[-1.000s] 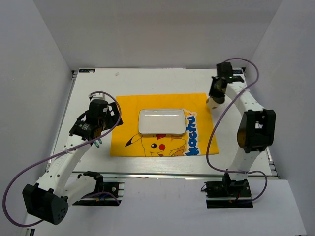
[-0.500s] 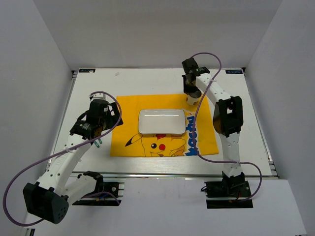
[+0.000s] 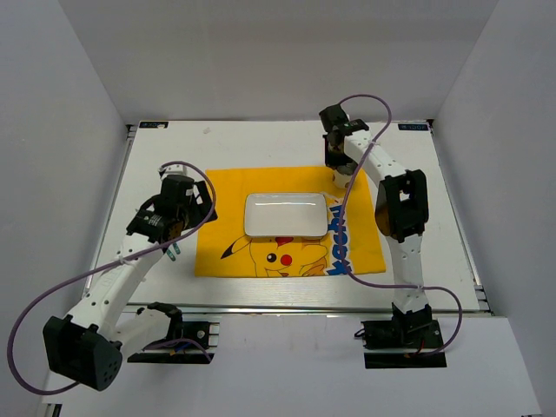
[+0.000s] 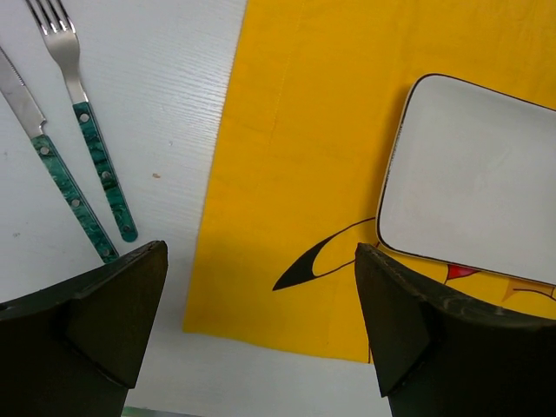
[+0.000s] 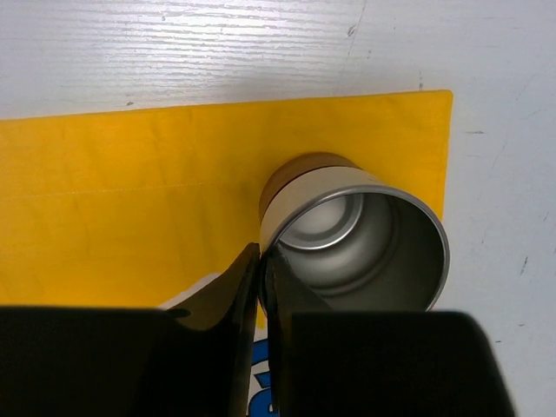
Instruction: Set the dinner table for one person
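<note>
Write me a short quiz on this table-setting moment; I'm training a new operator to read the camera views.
1. True or false: the left gripper is open and holds nothing.
2. What is the right gripper pinching? A) a spoon B) the rim of the metal cup C) a napkin
3. Where do the fork and knife lie: on the yellow placemat or on the bare dinner table?

Key: 1 true; 2 B; 3 on the bare dinner table, just beside the placemat's edge.
</note>
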Robot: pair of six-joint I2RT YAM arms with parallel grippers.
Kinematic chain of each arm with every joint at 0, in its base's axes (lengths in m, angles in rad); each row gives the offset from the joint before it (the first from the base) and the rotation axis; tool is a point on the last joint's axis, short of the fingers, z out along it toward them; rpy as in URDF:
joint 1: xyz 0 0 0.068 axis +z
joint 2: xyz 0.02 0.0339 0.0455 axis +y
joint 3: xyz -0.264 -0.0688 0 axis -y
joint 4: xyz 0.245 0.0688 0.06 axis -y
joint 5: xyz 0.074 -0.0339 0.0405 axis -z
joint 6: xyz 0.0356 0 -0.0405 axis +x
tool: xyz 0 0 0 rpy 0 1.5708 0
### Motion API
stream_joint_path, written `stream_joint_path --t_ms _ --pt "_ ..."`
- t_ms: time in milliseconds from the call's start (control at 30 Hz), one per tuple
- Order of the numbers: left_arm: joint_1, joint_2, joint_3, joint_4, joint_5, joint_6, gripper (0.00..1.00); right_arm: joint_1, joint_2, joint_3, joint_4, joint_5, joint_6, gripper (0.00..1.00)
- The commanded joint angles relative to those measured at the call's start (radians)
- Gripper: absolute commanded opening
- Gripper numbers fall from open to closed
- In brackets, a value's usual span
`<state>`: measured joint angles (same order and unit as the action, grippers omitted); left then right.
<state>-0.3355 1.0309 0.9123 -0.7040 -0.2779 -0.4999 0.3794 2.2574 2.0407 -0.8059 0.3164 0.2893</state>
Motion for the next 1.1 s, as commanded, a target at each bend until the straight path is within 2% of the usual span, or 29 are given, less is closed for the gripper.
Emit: stream_joint_path --t_ms 0,33,67,100,133,333,400,433,467,500,533,600,733,833,933,1067 --pt "0.004 0.011 0.020 -0.018 -0.064 -0.023 0.98 0.001 -0.044 -0.004 -0.019 0.003 0.017 0.13" --pt "0.004 0.021 0.020 -0.028 -0.076 -0.029 0.98 0.001 -0.048 -0.008 -0.012 -0.006 0.019 0.45" --pt "0.004 0.024 0.022 -0.037 -0.090 -0.052 0.98 0.003 -0.067 -0.011 -0.007 -0.014 0.020 0.59" --pt "0.004 0.029 0.028 -0.043 -0.127 -0.067 0.98 0.001 -0.081 -0.014 -0.003 -0.046 0.027 0.66" --pt "0.004 0.038 0.030 -0.061 -0.147 -0.104 0.98 0.004 -0.119 -0.028 0.020 -0.062 0.028 0.89" --pt "0.038 0.067 0.060 -0.155 -0.282 -0.259 0.98 0.032 -0.333 -0.141 0.111 -0.203 0.034 0.89" --pt "0.064 0.103 0.060 -0.161 -0.285 -0.289 0.98 0.044 -0.416 -0.297 0.195 -0.252 0.053 0.89" --pt "0.096 0.122 0.060 -0.163 -0.274 -0.302 0.98 0.042 -0.518 -0.379 0.252 -0.287 0.065 0.89" --pt "0.117 0.147 0.063 -0.163 -0.261 -0.301 0.98 0.046 -0.571 -0.559 0.314 -0.383 0.067 0.89" --pt "0.139 0.205 0.071 -0.160 -0.248 -0.293 0.98 0.049 -0.617 -0.638 0.424 -0.413 0.076 0.89" --pt "0.162 0.237 0.095 -0.164 -0.239 -0.289 0.98 0.049 -0.700 -0.710 0.466 -0.439 0.100 0.89" --pt "0.228 0.312 0.117 -0.155 -0.193 -0.270 0.98 0.055 -0.760 -0.866 0.540 -0.514 0.112 0.89" --pt "0.312 0.391 0.143 -0.112 -0.146 -0.244 0.98 0.070 -0.893 -1.059 0.651 -0.611 0.160 0.88" --pt "0.368 0.458 0.158 -0.133 -0.110 -0.264 0.98 0.079 -0.923 -1.146 0.732 -0.698 0.174 0.85" --pt "0.414 0.477 0.134 -0.169 -0.119 -0.340 0.96 0.081 -0.901 -1.160 0.744 -0.697 0.160 0.83" --pt "0.449 0.503 0.094 -0.140 -0.130 -0.368 0.91 0.076 -0.848 -1.168 0.778 -0.724 0.143 0.83"
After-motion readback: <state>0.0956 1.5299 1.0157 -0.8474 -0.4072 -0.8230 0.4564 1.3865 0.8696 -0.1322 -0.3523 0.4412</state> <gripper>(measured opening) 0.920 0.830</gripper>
